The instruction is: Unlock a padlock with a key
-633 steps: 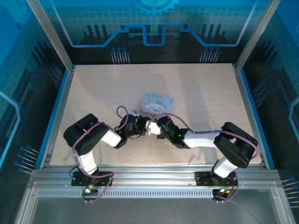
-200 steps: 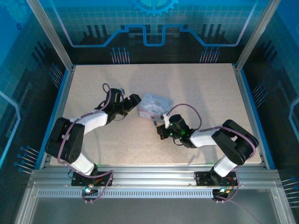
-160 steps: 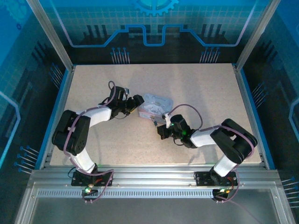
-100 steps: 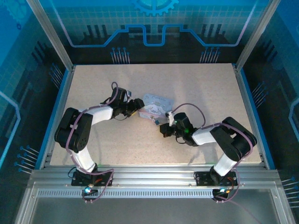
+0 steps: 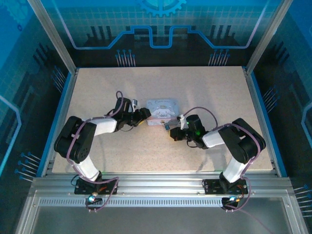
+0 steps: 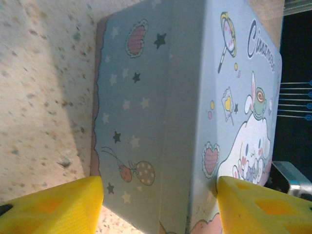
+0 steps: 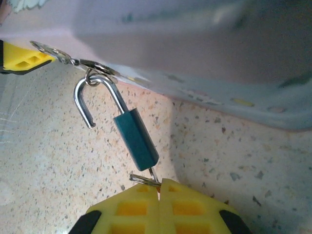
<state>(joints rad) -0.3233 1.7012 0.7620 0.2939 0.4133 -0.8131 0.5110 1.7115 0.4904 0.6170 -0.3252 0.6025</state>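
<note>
The small teal padlock (image 7: 136, 139) hangs below the tin's latch ring (image 7: 95, 66), and its silver shackle (image 7: 90, 100) is swung open with one end free. The thin key (image 7: 154, 176) sticks into the padlock's lower end, with its ring beside it. My right gripper (image 7: 159, 187) is shut on the key, yellow fingers pressed together; in the top view this gripper (image 5: 172, 131) sits just in front of the tin. My left gripper (image 6: 158, 207) is open, its yellow fingers (image 6: 48, 207) spread on either side of the tin's near corner.
The pastel blue cartoon tin (image 5: 163, 108) lies flat in the middle of the speckled table (image 5: 209, 87). Both arms reach in low toward it from either side. Metal frame rails (image 5: 156, 183) run along the near edge.
The left arm left the right gripper, swung to the tin's left side and closed in on it. The tin tipped, then settled flat. The right gripper stayed in front of the tin, shifting slightly right.
</note>
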